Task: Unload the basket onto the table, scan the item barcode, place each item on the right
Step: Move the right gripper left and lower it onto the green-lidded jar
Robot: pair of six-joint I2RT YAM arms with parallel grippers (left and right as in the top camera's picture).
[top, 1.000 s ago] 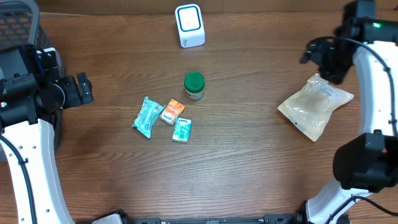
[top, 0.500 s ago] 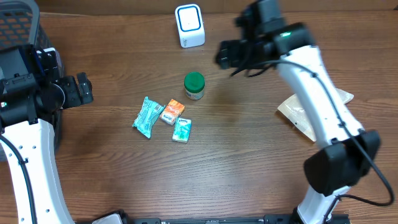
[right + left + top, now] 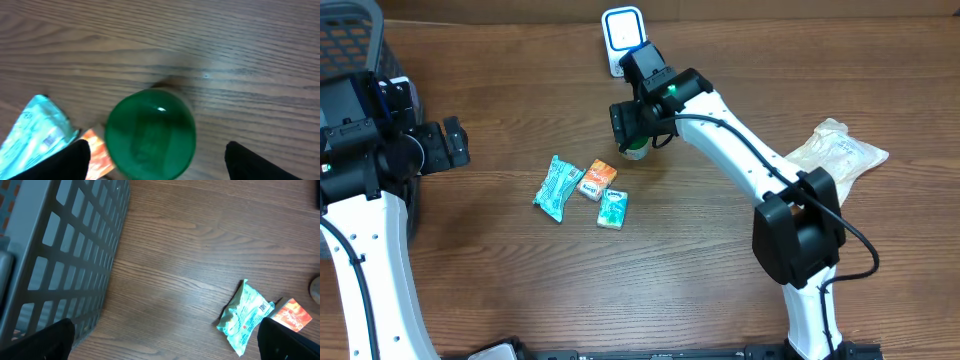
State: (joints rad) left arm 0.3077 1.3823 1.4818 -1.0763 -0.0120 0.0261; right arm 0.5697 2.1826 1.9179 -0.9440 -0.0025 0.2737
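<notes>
Plainly the right fingers [image 3: 65, 161] stand apart, one on each side of the green-capped jar [image 3: 150, 134], not touching it. The jar stands upright on the table [image 3: 720, 280], with the white scanner [image 3: 624, 32] at its 12 o'clock and three small packets [image 3: 598, 178] at its 7 o'clock. The left fingers [image 3: 42, 342] are spread wide on nothing, beside the grey basket [image 3: 65, 255] at 9 o'clock.

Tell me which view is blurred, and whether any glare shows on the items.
Right wrist view: soft and smeared throughout, with one small bright glint on the green lid. Left wrist view: sharp on the teal packet, no glare on it. Overhead view: crisp, evenly lit.
</notes>
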